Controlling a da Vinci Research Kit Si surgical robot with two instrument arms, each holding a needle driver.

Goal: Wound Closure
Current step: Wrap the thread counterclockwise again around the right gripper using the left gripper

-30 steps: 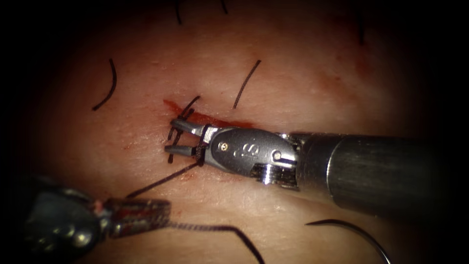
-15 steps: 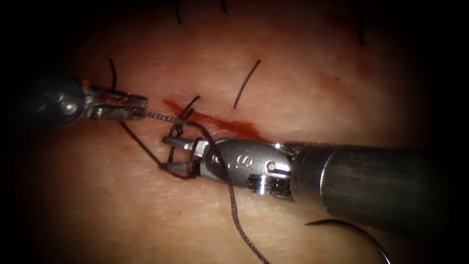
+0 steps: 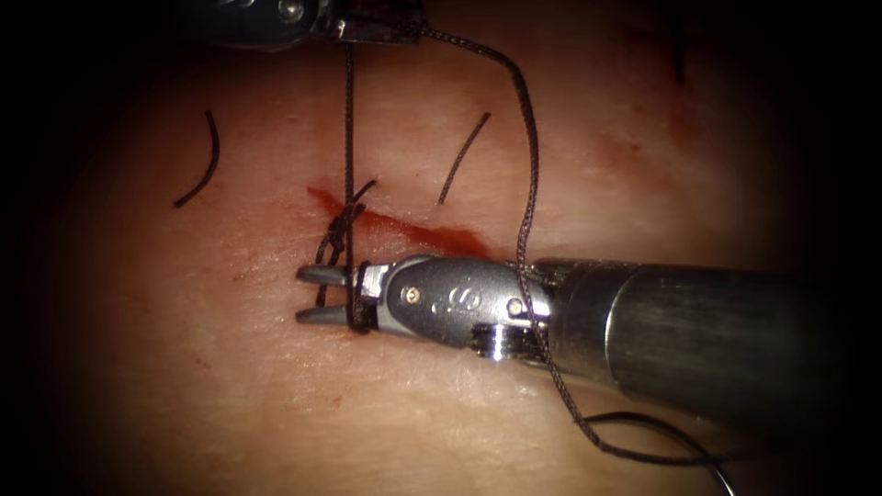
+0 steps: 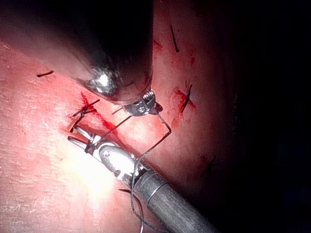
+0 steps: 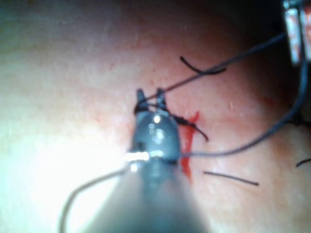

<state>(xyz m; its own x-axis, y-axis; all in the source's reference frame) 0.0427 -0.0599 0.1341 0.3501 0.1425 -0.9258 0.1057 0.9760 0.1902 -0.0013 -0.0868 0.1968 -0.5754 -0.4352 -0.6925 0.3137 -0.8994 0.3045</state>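
My right tool point(image 3: 310, 294) lies across the cut point(image 3: 418, 235) from the right, jaws open beside the stitch point(image 3: 340, 220), gripping nothing. A short thread tail hangs between its jaws. The thread point(image 3: 349, 138) is looped around the base of those jaws and rises taut to my left tool point(image 3: 372, 20), shut on it far above the cut. A second strand point(image 3: 528, 184) curves down over the right tool's wrist to the needle point(image 3: 684, 441), which lies free on the tissue at the lower right, held by neither tool. The left wrist view shows the left jaws point(image 4: 143, 104) above the right tool point(image 4: 77, 136); the right wrist view shows the right jaws point(image 5: 150, 97) wrapped in thread.
Cut ends of thread lie on the tissue at the left point(image 3: 200, 163) and above the cut point(image 3: 464, 156). Red fluid marks the cut. The right tool's shaft point(image 3: 698, 331) covers the tissue on the right.
The left tool swept from the lower left, past the left of the cut, to the top, carrying the thread around the right tool's open jaws. The right tool shifted slightly left.
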